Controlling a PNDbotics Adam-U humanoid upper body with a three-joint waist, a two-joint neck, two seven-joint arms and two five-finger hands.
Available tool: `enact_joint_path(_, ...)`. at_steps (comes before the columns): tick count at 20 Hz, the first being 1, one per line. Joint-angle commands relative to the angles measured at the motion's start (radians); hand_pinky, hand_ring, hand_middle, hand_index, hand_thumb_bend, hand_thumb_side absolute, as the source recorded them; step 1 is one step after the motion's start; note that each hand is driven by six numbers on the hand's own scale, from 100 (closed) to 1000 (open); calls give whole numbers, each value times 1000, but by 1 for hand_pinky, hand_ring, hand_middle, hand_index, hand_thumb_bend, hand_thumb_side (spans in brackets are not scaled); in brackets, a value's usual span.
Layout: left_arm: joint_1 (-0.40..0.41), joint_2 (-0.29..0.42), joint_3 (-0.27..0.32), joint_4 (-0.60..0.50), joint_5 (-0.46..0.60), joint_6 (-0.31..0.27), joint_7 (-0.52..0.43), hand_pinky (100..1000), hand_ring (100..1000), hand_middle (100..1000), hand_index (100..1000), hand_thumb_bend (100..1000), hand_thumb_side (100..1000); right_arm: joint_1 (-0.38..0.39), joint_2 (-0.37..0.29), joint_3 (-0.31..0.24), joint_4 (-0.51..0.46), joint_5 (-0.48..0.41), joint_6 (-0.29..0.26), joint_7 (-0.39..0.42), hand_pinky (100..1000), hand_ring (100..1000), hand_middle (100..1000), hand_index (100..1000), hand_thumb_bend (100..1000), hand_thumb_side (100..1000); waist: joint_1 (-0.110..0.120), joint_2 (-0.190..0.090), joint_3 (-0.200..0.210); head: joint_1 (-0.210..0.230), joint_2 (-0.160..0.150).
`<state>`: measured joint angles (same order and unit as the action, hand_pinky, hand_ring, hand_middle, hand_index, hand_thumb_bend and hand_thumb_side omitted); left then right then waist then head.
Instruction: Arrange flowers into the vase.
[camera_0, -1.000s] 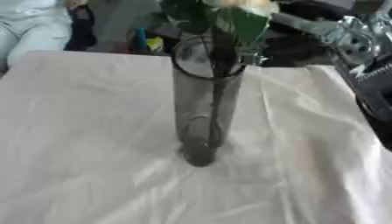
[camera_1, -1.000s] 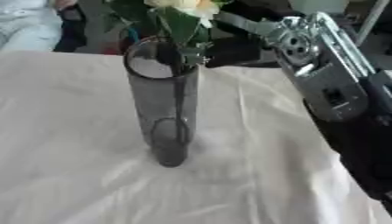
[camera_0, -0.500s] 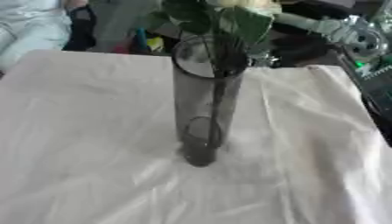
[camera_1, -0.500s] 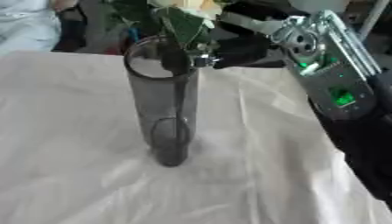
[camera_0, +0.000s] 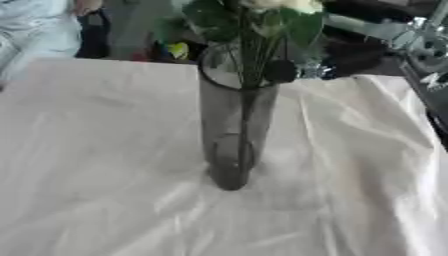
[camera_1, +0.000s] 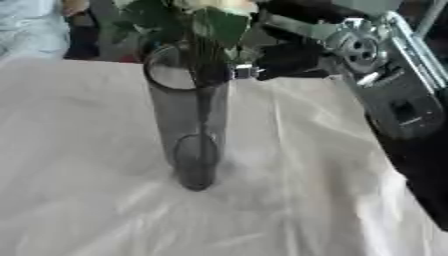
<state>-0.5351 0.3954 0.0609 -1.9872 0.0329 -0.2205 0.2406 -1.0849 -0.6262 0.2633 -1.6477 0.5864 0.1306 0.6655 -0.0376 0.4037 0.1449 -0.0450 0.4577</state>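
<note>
— Where's the flower (camera_0: 262, 20)?
— Upper centre, stems down inside the vase (camera_0: 234, 125) (mid-frame). My right hand (camera_1: 284, 60) stays open by the stems at the rim.

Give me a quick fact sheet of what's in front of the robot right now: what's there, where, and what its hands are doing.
surface: table under a creased white cloth
vase: tall dark see-through vase, upright, mid-table
flowers: pale blooms with green leaves, stems down inside the vase
right hand: black right hand beside the vase rim at the stems; open, not gripping them
left hand: not visible
</note>
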Motion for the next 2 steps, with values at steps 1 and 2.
enact_joint_path(1,-5,28,16,-13,-7,-1,8,638,784,778,847,100,1000,-2,-46,-25,-31,0,2,-5,910,928,846,981,856,1000,9,-45,0,5,5)
enact_joint_path(2,-4,28,16,-13,-7,-1,8,638,784,778,847,100,1000,3,-51,-28,-35,-2,3,-6,910,928,846,981,856,1000,10,-45,-1,5,6)
